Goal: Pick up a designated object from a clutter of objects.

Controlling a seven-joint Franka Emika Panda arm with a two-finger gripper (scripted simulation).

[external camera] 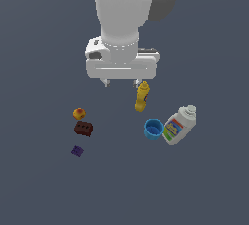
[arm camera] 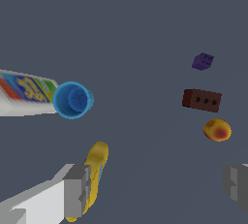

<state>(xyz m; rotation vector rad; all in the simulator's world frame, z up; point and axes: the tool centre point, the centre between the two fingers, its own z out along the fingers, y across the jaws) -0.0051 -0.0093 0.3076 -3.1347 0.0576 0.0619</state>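
The small orange-yellow ball with a reddish patch (external camera: 79,113) lies on the grey floor at the exterior view's left, just behind the dark brown studded brick (external camera: 83,129). It also shows in the wrist view (arm camera: 217,130), beside the brick (arm camera: 202,100). My gripper (external camera: 121,82) hangs open and empty above the floor, well to the right of the ball, with one finger over the top of the yellow squeeze bottle (external camera: 142,96). In the wrist view the fingers (arm camera: 77,190) stand wide apart and the ball lies near the other finger.
A tiny purple block (external camera: 77,151) lies in front of the brick. A blue cup (external camera: 152,129) and a white labelled bottle (external camera: 179,125) lie at the exterior view's right. The yellow bottle (arm camera: 94,169) lies against one finger in the wrist view.
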